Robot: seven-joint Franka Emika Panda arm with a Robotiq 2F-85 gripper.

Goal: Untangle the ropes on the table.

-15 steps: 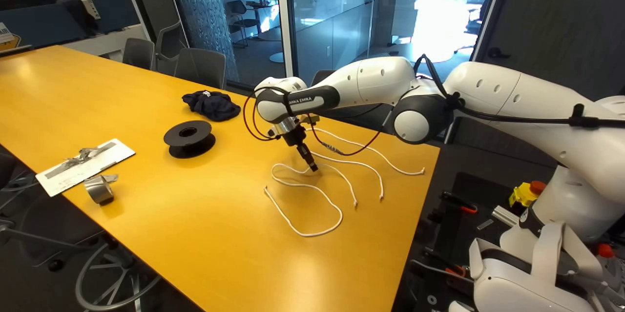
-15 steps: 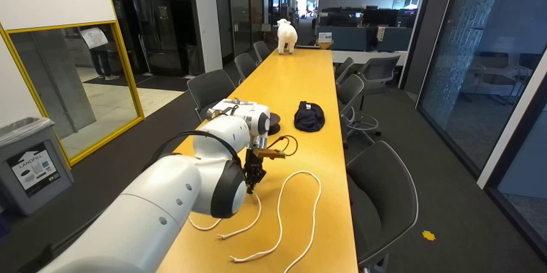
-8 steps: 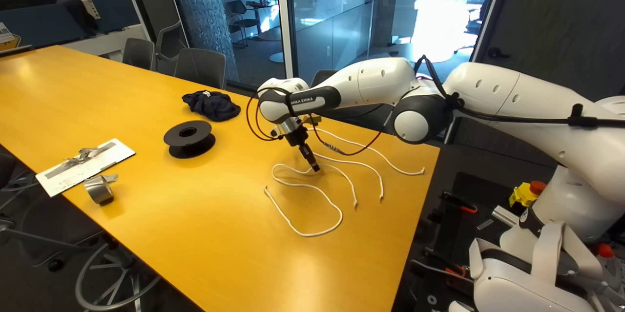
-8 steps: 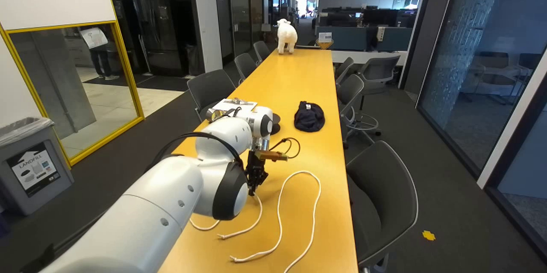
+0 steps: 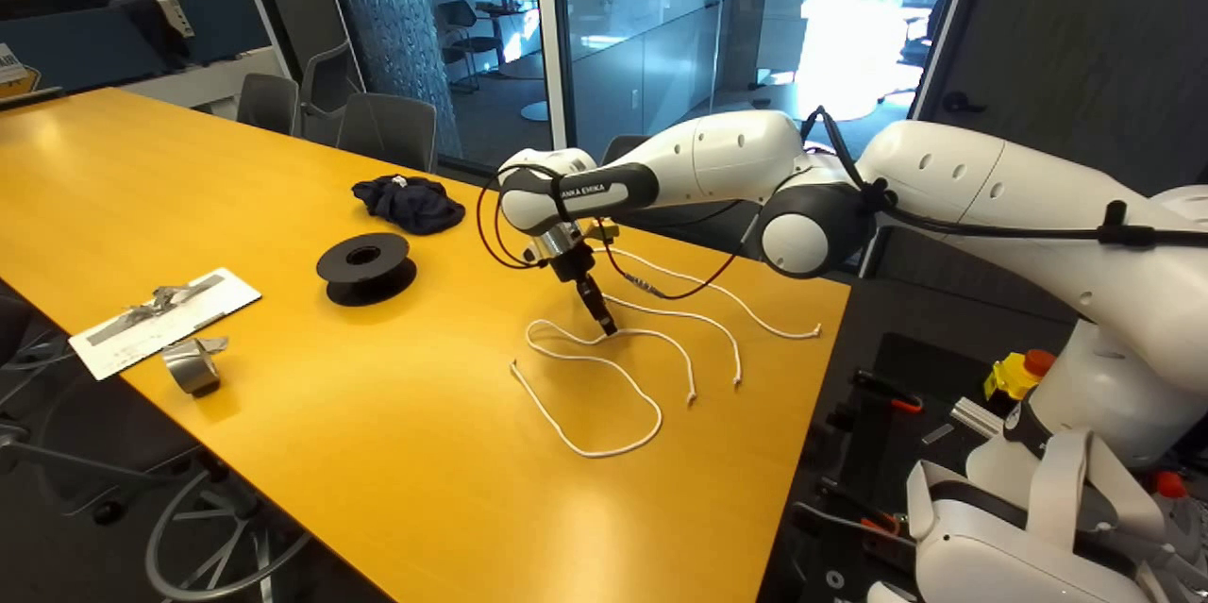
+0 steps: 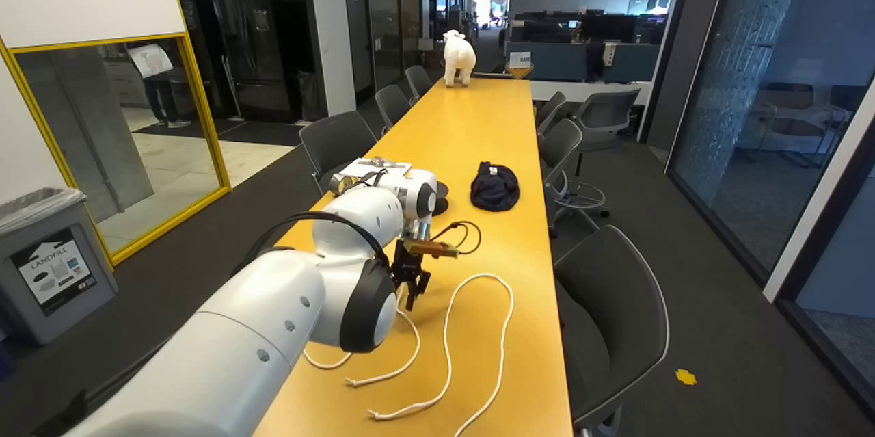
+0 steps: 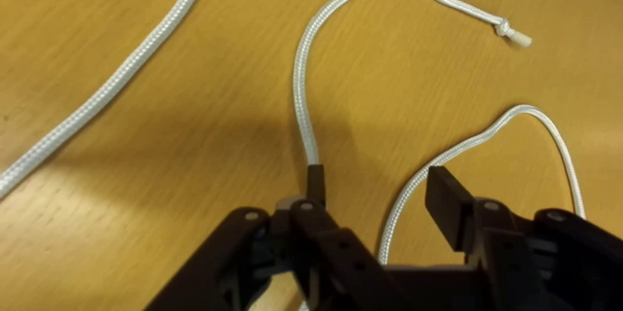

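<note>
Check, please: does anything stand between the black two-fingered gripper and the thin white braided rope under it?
Nothing visible does. In the wrist view, the open gripper hangs over the rope: one strand shows between its fingers, another runs behind a fingertip. Contact there is unclear.

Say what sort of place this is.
Most likely an office, perhaps a shared meeting area: a long table has chairs along both sides, and what look like monitors show in the background beyond its far end.
</note>
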